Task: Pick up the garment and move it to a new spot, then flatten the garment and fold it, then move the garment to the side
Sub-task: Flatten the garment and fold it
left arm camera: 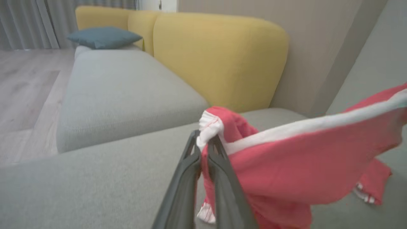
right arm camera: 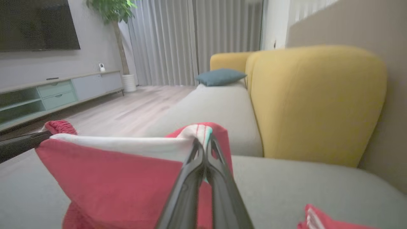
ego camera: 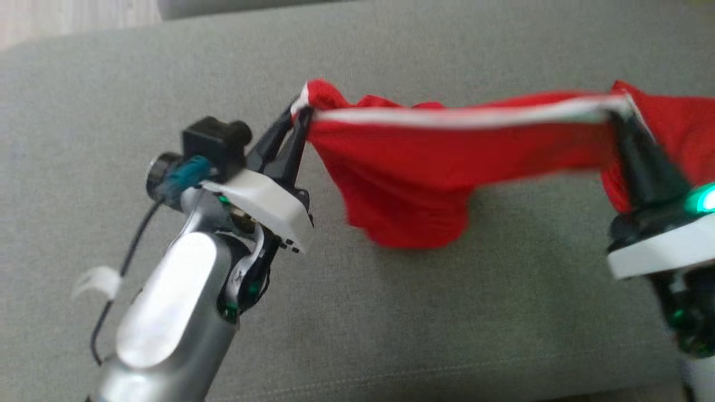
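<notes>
The red garment [ego camera: 424,167] hangs stretched across mid-frame above the grey sofa seat [ego camera: 391,335], its white-striped edge, perhaps a waistband, pinched between the closed left claw [ego camera: 301,111] and the closed right claw [ego camera: 617,117].

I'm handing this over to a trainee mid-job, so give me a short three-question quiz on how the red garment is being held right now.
1. True or false: the garment lies spread flat on the grey cushion.
2. What does the left gripper pinch? A) a corner of the garment at its white band B) the sagging red middle C) nothing
3. Fill in: the right gripper is ____ on the garment's other end.

Key: 1 false, it hangs stretched between the two grippers with its middle sagging; 2 A; 3 shut.
</notes>
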